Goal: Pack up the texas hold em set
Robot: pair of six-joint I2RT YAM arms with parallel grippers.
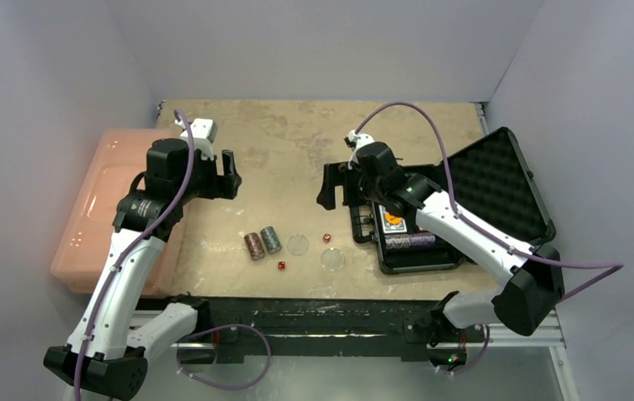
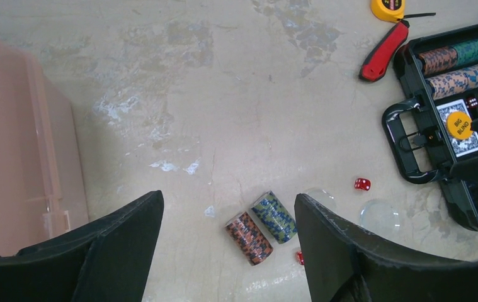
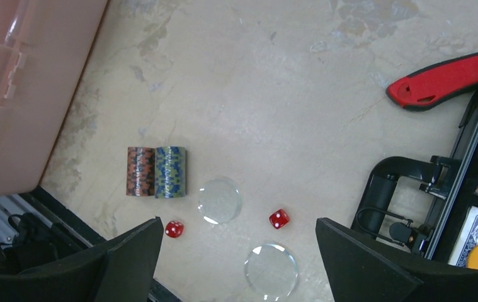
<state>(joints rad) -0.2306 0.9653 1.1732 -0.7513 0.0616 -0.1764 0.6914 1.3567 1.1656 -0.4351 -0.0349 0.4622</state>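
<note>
The black case [image 1: 410, 243] lies open at the right, its egg-crate foam lid [image 1: 497, 180] tipped back, with chip rolls and card decks inside. On the table lie an orange chip roll [image 1: 254, 246] and a green chip roll [image 1: 271, 240] side by side, two clear discs [image 1: 297, 244] [image 1: 332, 260] and two red dice [image 1: 327, 238] [image 1: 281, 266]. My left gripper [image 2: 228, 200] hangs open above the rolls [image 2: 249, 229] [image 2: 274, 217], gripping nothing. My right gripper [image 3: 239, 223] is open over the discs [image 3: 220, 200] [image 3: 271, 270] and dice [image 3: 279, 218], beside the case handle [image 3: 387, 195].
A large pink plastic bin [image 1: 113, 200] fills the table's left side, under my left arm. A red-handled tool [image 2: 384, 51] and a yellow tape measure [image 2: 388, 7] lie behind the case. A black rail [image 1: 313, 313] runs along the near edge.
</note>
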